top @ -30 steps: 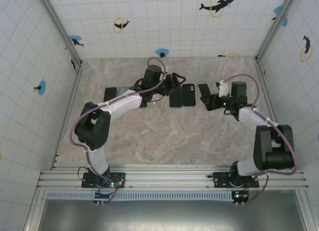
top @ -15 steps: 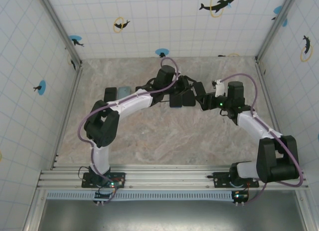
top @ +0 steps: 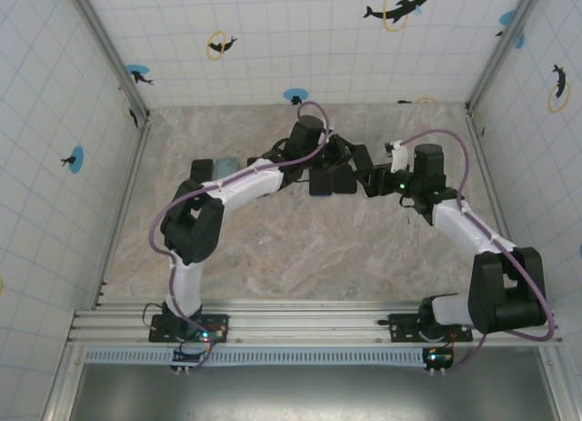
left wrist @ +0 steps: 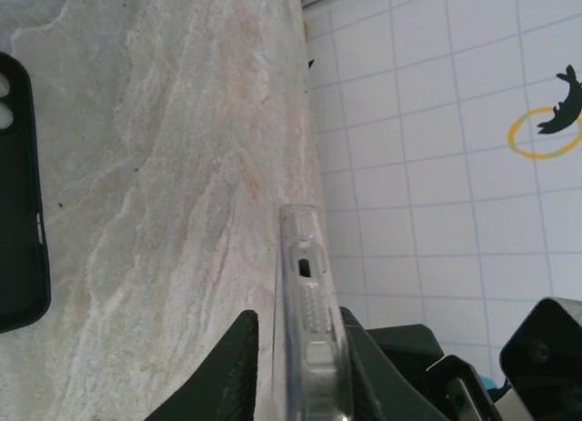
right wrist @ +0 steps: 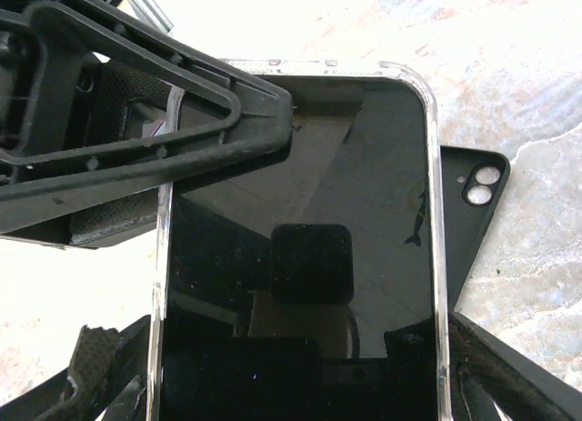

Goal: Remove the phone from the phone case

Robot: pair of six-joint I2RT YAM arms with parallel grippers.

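Note:
The phone [right wrist: 346, 166], its dark screen facing the camera, sits inside a clear phone case [right wrist: 436, 212]. My right gripper [right wrist: 296, 371] is shut across the case's width, one finger on each long side, holding it above the table [top: 273, 239]. My left gripper [left wrist: 300, 357] has come in from the left and is closing on the case's far edge [left wrist: 307, 294], which stands edge-on between its two black fingers [left wrist: 238, 366]. In the top view the two grippers meet at the phone [top: 363, 164], left gripper [top: 350, 157] and right gripper [top: 375, 178].
Two black empty cases [top: 320, 183] [top: 343, 181] lie on the marble just under the held phone; one shows behind it [right wrist: 477, 212] and one at the left edge [left wrist: 18, 194]. Two more flat items [top: 202, 171] [top: 225, 166] lie at the left. Tiled walls enclose the table.
My left arm swung right from the table's middle to the held phone, and its jaws are closing onto the case's edge. My right gripper shifted slightly left, still holding the case.

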